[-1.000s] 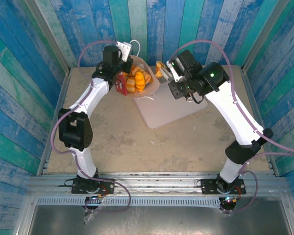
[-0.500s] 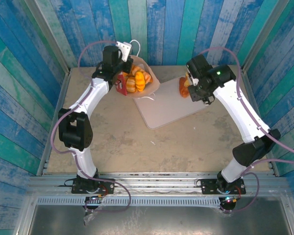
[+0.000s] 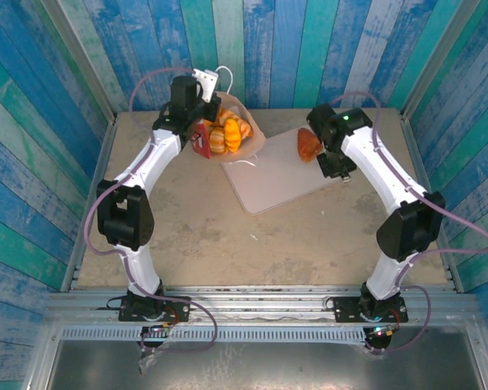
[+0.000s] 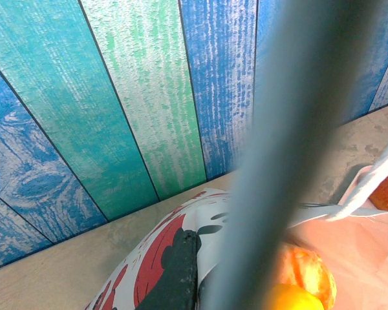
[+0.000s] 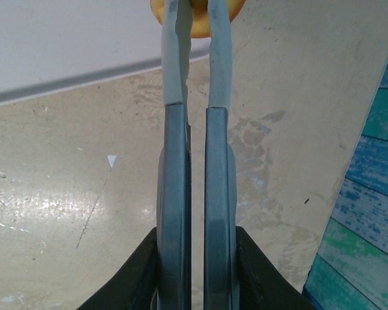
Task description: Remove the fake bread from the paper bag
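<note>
While the left gripper [image 3: 202, 122] pins the red-and-white paper bag [image 3: 254, 134], the right gripper [image 5: 194, 13] clamps a glossy orange toy pastry [image 3: 307, 146] at the pale flat tray [image 3: 268, 191]. Releasing it there seems next.

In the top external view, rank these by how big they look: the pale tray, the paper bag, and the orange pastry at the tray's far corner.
Largest: the pale tray.
Next: the paper bag, clearly smaller.
Smallest: the pastry. It may sit nearer the camera, yet still looks smallest.
</note>
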